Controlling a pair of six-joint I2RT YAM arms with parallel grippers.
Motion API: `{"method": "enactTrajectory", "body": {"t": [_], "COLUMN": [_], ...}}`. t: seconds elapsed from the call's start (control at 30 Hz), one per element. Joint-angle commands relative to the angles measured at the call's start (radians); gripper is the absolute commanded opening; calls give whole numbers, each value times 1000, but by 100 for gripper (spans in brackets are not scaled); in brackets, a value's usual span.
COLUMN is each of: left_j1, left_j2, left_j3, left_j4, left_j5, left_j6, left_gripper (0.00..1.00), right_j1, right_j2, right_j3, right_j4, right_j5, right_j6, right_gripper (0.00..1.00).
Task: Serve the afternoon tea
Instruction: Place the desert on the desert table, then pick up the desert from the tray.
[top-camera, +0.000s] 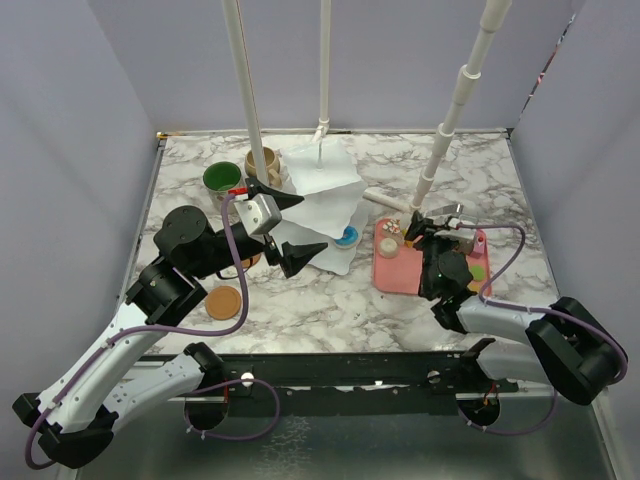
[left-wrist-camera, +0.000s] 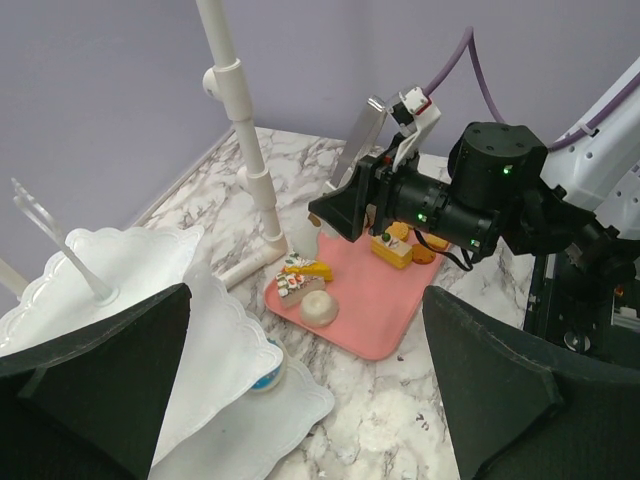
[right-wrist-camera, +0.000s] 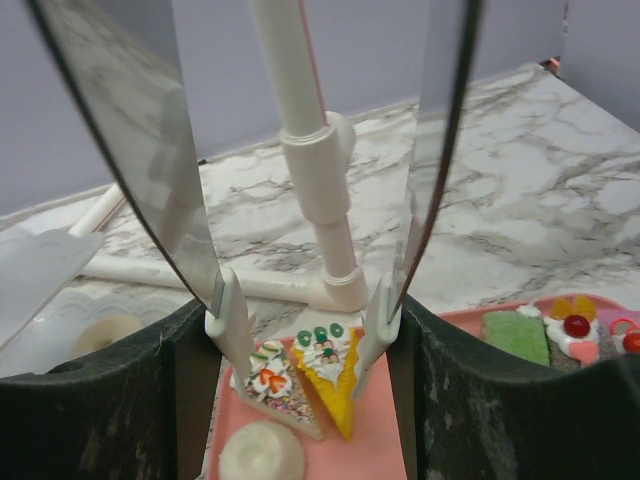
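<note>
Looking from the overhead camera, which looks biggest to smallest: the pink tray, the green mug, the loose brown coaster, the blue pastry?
1. Pink tray, clearly largest.
2. Green mug and brown coaster: about alike, too close to rank.
3. Blue pastry, smallest.

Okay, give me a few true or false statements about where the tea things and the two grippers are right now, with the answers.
1. The left gripper is open and holds nothing. True.
2. The green-lined mug sits on the pink tray. False: it stands on the table, beside the beige mug.
3. A blue-topped pastry lies on a lower plate of the tiered stand. True.
4. The right gripper is clamped on a mug. False: its jaws stand apart over two wedge pastries on the tray.
5. A brown coaster lies on the table with nothing on it. True.
</note>
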Motion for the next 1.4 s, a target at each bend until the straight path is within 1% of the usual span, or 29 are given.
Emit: {"method": "enactTrajectory", "body": {"t": [0.0, 0.4, 0.53, 0.73, 0.93, 1.1, 1.37], "left_j1": [-4, -4, -4, -4, -4, -4, -4], "left_j2": [-15, -14, -12, -2, 2, 4, 0], "left_j3": [24, 21, 18, 21, 20, 20, 17], "left_j4": [-12, -12, -13, -12, -13, -13, -12], "left_j5": [18, 14, 13, 16, 16, 16, 12], "left_j6": [-4, 2, 2, 6, 10, 11, 9], "left_gripper": [99, 99, 99, 99, 99, 99, 99], "right_j1": [-50, -81, -104, -117, -118, -119, -141], "right_j2": [-29, 99, 127, 173, 200, 218, 211], "right_j3": [25, 56, 62, 79, 84, 90, 81], "right_j4": [-121, -119, -124, -126, -112, -121, -139], "right_j5": [32, 16, 14, -3, -54, -52, -18], "right_j6": [91, 141, 177, 187, 191, 192, 234], "right_gripper": [62, 57, 53, 50, 51, 52, 44]}}
